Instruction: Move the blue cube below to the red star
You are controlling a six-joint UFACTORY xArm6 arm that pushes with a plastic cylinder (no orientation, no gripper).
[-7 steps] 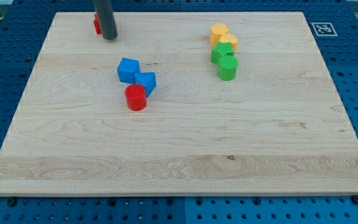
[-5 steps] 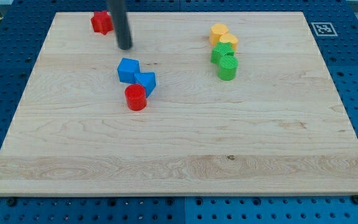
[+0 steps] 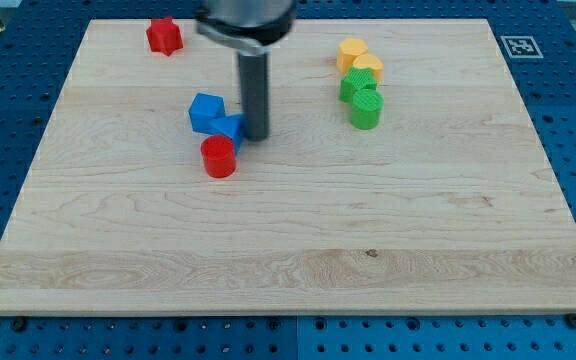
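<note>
Since the earlier frames my tip (image 3: 257, 136) has swept from beside the red star block (image 3: 165, 36) at the light wooden board's (image 3: 298, 250) top left down to the right edge of a small blue block (image 3: 230, 128). It carries no jaws. Touching neighbours: blue cube (image 3: 206, 111) upper-left, red cylinder (image 3: 218, 157) below.

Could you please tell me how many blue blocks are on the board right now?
2. One blue cube sits left of centre; a second blue block touches its lower right, partly hidden behind my tip, just above the red cylinder. No others are visible.
</note>
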